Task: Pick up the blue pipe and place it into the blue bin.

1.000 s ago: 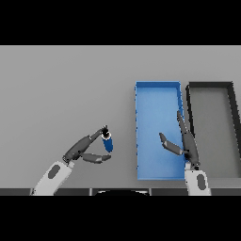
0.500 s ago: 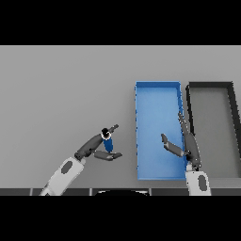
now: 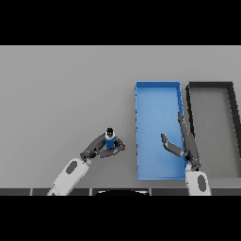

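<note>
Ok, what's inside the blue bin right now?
Nothing lies on the blue bin floor that shows. The right hand hovers over its right side and covers part of it. The blue pipe is outside.

— What bears the objects?
— A grey table (image 3: 61,89), plain across its whole top.
— What rests directly on it?
— A blue bin (image 3: 157,88) right of centre; a dark bin (image 3: 210,86) just beside it, further right

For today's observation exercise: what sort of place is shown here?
Probably a bare sorting workstation: a plain grey table carrying a blue bin beside a dark bin, and a left robot hand round a small blue pipe.
</note>
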### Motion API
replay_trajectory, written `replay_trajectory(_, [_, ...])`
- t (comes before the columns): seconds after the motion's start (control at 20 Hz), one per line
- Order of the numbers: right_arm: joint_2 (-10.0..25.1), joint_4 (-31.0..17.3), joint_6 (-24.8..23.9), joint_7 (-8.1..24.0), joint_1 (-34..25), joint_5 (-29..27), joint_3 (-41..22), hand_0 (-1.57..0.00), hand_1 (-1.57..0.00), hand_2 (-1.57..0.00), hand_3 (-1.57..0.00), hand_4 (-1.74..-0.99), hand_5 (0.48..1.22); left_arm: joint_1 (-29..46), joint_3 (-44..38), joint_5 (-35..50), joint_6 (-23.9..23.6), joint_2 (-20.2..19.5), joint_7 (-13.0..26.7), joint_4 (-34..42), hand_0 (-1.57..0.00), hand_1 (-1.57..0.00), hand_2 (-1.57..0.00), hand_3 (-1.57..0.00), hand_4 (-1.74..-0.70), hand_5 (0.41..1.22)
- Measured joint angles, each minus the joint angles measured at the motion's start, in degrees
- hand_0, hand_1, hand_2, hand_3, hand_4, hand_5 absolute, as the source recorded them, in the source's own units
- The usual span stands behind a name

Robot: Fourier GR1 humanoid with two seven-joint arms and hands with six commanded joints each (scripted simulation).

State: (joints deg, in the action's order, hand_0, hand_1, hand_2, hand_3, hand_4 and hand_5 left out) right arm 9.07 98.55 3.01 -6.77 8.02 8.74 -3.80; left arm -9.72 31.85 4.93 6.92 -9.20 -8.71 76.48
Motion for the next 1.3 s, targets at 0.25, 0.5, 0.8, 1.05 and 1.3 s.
replay_trajectory(0.25, [0.1, -0.7, 0.6, 1.4, -0.8, -0.9, 0.3, 0.0, 0.0, 0.0, 0.0, -1.217, 0.631, 1.3, 1.2, -3.2, -2.5, 1.0, -2.4, 2.5, -1.44, -1.46, -1.48, -1.47, -1.48, 1.179])
replay_trajectory(0.5, [0.1, -0.5, 0.3, 2.5, -2.2, -0.7, 0.4, 0.0, 0.0, 0.0, 0.0, -1.22, 0.638, -0.4, 0.0, -2.5, -2.3, 2.2, -3.3, 7.4, -1.53, -1.53, -1.54, -1.54, -1.47, 1.207])
replay_trajectory(0.8, [1.0, -0.7, 0.1, 1.2, -1.3, 0.4, 0.5, 0.0, 0.0, 0.0, 0.0, -1.17, 0.644, -3.6, 0.1, -1.6, 0.2, 3.5, 0.8, 13.5, -1.56, -1.56, -1.56, -1.56, -1.47, 1.217])
replay_trajectory(1.05, [1.3, -1.2, -0.4, 0.1, -0.9, 1.4, 0.5, 0.0, 0.0, 0.0, 0.0, -1.145, 0.643, -3.8, 0.5, -2.2, 1.7, 3.8, 5.3, 16.2, -1.57, -1.57, -1.57, -1.57, -1.47, 1.22])
replay_trajectory(1.3, [-0.1, 5.9, -3.9, 0.4, 5.1, 4.7, -0.6, 0.0, 0.0, 0.0, 0.0, -1.188, 0.643, -3.5, 0.1, -4.0, 2.1, 5.0, 5.7, 14.9, -1.57, -1.57, -1.57, -1.57, -1.47, 1.22])
